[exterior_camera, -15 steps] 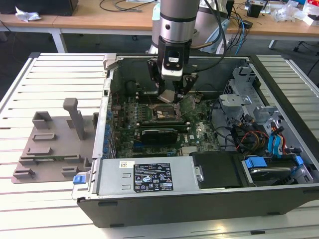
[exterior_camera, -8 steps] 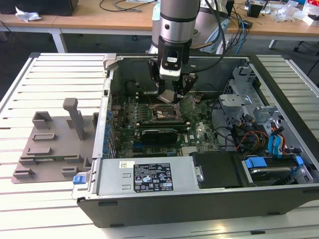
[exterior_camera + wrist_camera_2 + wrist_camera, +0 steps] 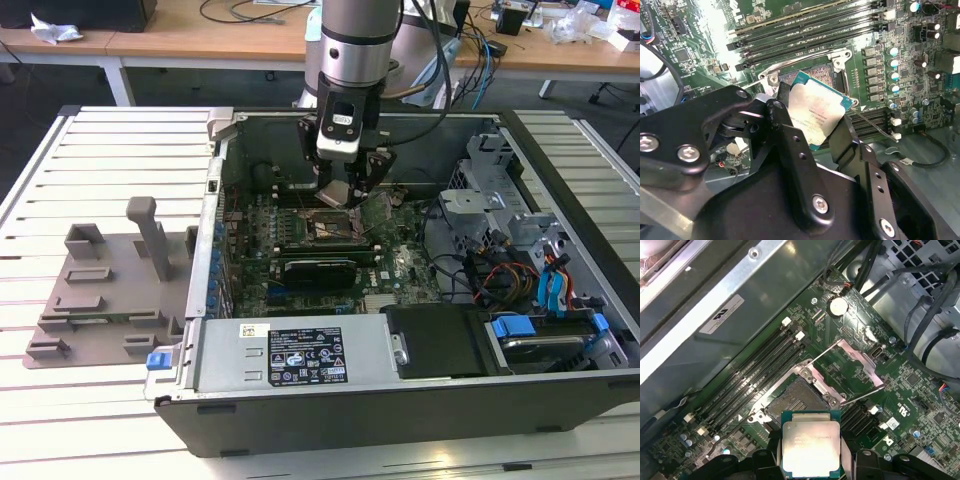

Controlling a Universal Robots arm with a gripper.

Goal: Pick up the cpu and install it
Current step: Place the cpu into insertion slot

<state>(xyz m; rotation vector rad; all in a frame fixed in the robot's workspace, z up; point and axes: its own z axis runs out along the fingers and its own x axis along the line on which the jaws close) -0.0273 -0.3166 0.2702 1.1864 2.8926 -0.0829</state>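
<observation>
Upper centre in the exterior view, the gripper [image 3: 348,188], jaws clamped on the cpu [image 3: 337,193], hovers over the open socket [image 3: 325,228]; seating likely needs square alignment.

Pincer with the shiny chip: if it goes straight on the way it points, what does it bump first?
Probably the open socket: the pincer points down at it, and the cpu it holds would touch first. How far off is unclear.
</observation>
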